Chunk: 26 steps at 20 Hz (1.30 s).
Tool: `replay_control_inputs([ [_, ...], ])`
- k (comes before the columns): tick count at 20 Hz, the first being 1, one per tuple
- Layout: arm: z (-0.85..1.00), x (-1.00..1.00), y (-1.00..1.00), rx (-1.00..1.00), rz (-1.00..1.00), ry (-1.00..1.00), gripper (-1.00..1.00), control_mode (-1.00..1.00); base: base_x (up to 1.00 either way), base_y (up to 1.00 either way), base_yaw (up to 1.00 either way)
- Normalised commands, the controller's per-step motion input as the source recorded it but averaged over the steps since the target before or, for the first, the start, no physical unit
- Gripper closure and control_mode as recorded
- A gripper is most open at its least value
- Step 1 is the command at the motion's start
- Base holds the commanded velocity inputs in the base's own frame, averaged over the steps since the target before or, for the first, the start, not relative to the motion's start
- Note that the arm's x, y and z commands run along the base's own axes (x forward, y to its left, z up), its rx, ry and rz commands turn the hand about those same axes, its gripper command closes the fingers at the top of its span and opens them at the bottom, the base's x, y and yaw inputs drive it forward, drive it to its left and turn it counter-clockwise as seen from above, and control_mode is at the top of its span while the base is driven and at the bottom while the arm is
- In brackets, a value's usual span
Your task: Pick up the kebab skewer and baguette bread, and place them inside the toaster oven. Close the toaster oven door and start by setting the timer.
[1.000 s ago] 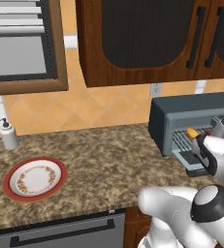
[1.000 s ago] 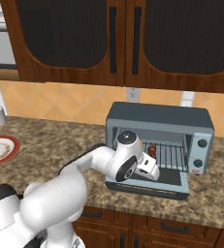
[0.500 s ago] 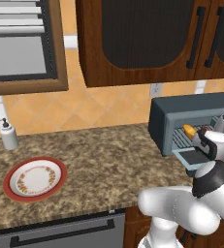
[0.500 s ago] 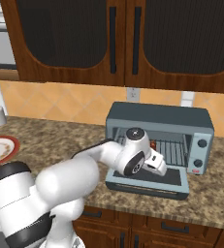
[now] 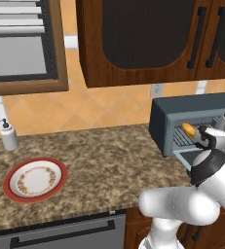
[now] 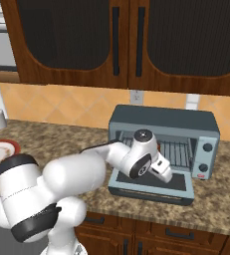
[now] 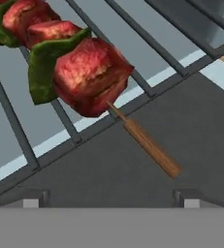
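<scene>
Skewer point(image 7: 79, 63) on oven point(image 6: 164, 124) rack, far end cut off, handle jutting over dropped door point(image 6: 151, 185). Bread point(image 5: 188, 129) half hidden by arm. Claw point(image 7: 111, 201) spread wide, empty. Plate point(image 5: 35, 178), soap bottle point(image 5: 8, 135) far left.

A home kitchen is shown: dark wooden cabinets point(image 6: 126, 40), a tiled orange backsplash point(image 5: 84, 109), a speckled stone countertop point(image 5: 104, 160) and a toaster oven point(image 6: 166, 144).
</scene>
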Motion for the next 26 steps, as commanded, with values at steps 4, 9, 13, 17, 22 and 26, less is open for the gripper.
replay_control_inputs([
  [4, -0.15, 0.01, 0.0, 0.11, -0.21, -0.09, -1.0, -1.0, 0.0, 0.0, 0.0],
  [9, -0.15, 0.24, 0.1, 0.11, -0.16, -0.14, -1.0, -1.0, 0.0, 0.0, 0.0],
  [13, -0.01, 0.43, 0.16, 0.07, -0.13, -0.12, -1.0, -1.0, 0.0, 0.0, 0.0],
  [17, -0.03, 0.17, 0.0, 0.05, -0.1, -0.08, -1.0, -1.0, 0.0, 0.0, 0.0],
  [22, -0.05, 0.17, 0.01, 0.02, -0.08, -0.08, -1.0, -1.0, 0.0, 0.0, 0.0],
  [26, 0.0, -0.1, 0.0, 0.0, -0.02, -0.1, -1.0, -1.0, 0.0, 0.0, 0.0],
])
